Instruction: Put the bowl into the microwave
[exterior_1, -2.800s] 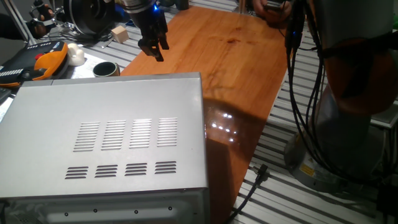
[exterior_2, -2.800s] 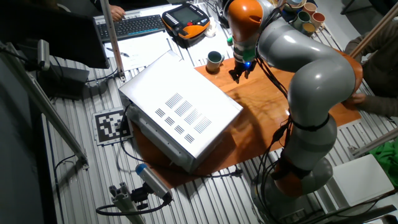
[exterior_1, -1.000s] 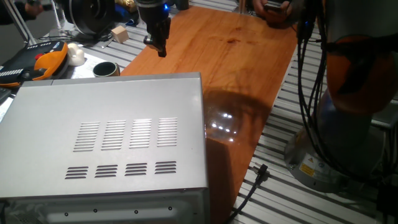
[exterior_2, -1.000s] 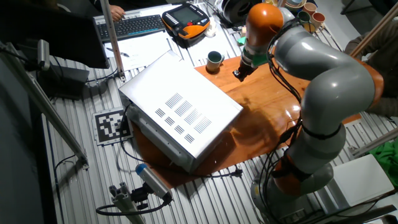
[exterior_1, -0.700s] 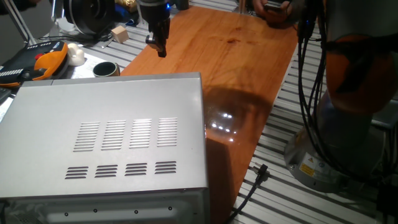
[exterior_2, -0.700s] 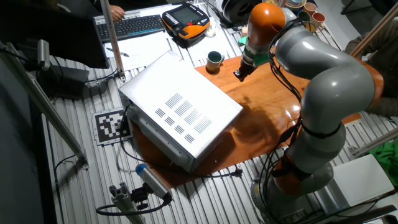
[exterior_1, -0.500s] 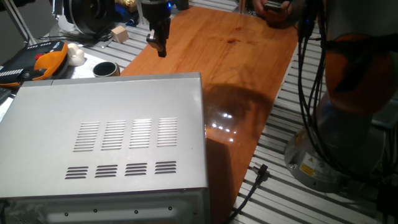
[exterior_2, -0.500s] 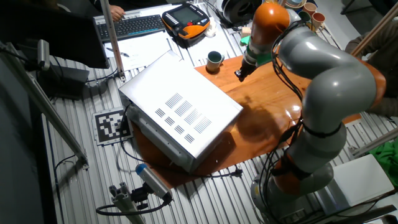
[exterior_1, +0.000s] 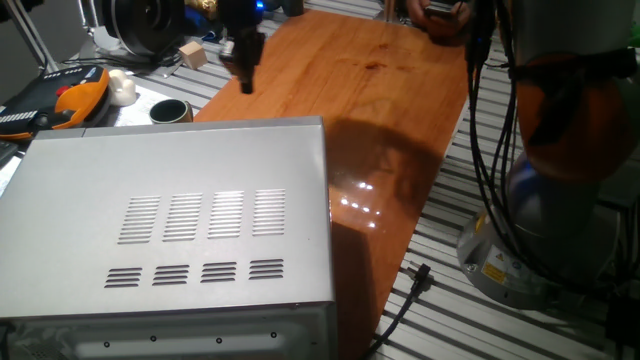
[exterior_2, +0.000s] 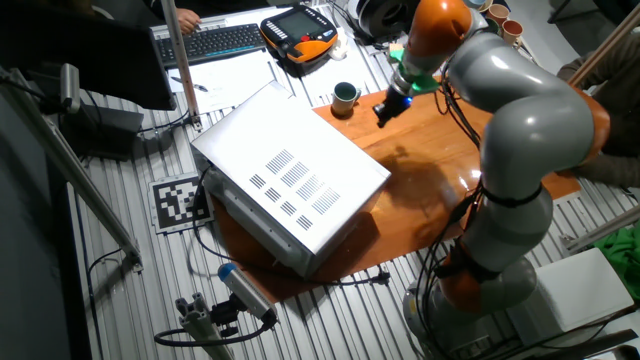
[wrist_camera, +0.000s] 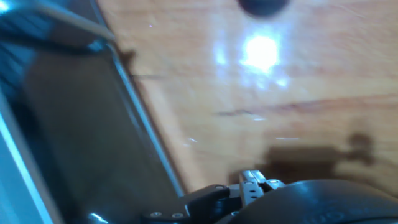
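Observation:
The bowl (exterior_1: 170, 111) is a small mug with a dark inside. It stands upright on the wooden board just beyond the microwave's (exterior_1: 180, 220) far edge, and also shows in the other fixed view (exterior_2: 345, 96). The microwave (exterior_2: 290, 175) shows its slotted top; its door is shut as far as I can see. My gripper (exterior_1: 243, 65) hangs blurred above the wooden board, right of the bowl and apart from it (exterior_2: 385, 109). It holds nothing; its fingers are not distinct. The hand view shows the microwave's dark side (wrist_camera: 81, 143) and the board.
A white rounded lump (exterior_1: 121, 88) and a pale wooden cube (exterior_1: 192, 53) lie beyond the bowl. An orange-and-black pendant (exterior_2: 298, 28) and a keyboard (exterior_2: 215, 40) lie behind them. The wooden board (exterior_1: 380, 90) stretches right. Cables hang by the arm base (exterior_1: 490, 150).
My gripper has shifted slightly left toward the bowl and turned at the wrist; the arm's elbow has swung. The bowl and microwave have not moved.

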